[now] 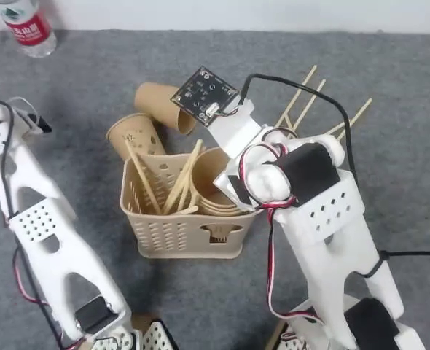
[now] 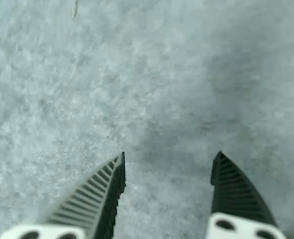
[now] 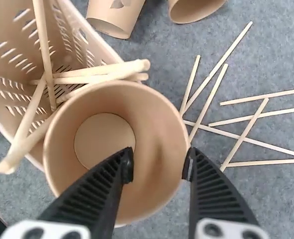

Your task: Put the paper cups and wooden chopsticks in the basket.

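A beige slotted basket [image 1: 178,219] holds several wooden chopsticks [image 1: 182,179] and a stack of paper cups [image 1: 215,175] at its right end. My right gripper [image 3: 158,167] is open and straddles the rim of the top cup [image 3: 104,142], one finger inside it and the other outside its wall. Two more paper cups [image 1: 157,102] [image 1: 131,135] lie on their sides just behind the basket. Several loose chopsticks [image 1: 302,98] [image 3: 221,104] are scattered on the mat behind the right arm. My left gripper [image 2: 167,169] is open over bare grey mat, holding nothing.
A plastic bottle with a red label [image 1: 27,25] lies at the far left corner. The left arm [image 1: 33,219] stands along the left side of the table. The grey mat [image 1: 390,73] covers the whole table.
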`<state>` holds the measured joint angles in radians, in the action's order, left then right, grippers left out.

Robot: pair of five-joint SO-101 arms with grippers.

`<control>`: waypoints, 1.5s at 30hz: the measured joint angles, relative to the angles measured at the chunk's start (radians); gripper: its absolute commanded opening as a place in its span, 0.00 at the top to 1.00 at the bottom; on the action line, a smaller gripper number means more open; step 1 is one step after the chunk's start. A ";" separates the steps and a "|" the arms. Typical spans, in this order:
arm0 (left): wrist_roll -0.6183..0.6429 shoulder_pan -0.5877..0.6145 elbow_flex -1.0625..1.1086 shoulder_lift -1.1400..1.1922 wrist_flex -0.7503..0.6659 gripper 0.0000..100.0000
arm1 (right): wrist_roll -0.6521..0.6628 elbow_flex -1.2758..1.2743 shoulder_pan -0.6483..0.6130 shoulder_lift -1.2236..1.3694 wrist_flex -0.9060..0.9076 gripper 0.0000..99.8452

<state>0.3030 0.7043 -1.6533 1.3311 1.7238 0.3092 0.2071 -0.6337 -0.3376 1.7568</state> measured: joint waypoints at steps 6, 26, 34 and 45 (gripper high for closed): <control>-0.026 0.002 0.000 -0.097 0.008 0.73 | 0.000 0.034 0.002 -0.009 0.000 0.83; -0.107 -0.043 0.459 -0.534 0.009 0.73 | -0.008 -0.146 0.002 -0.009 0.000 0.83; -0.189 -0.095 0.924 -0.799 0.009 0.73 | -0.008 -0.198 0.002 -0.009 -0.003 0.83; -0.279 -0.130 1.143 -0.890 0.009 0.73 | -0.009 -0.371 0.000 -0.026 -0.120 1.00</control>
<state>0.0238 0.5738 -0.5102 0.4411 1.7331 0.3000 -0.1642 -0.6337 -0.3636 1.6372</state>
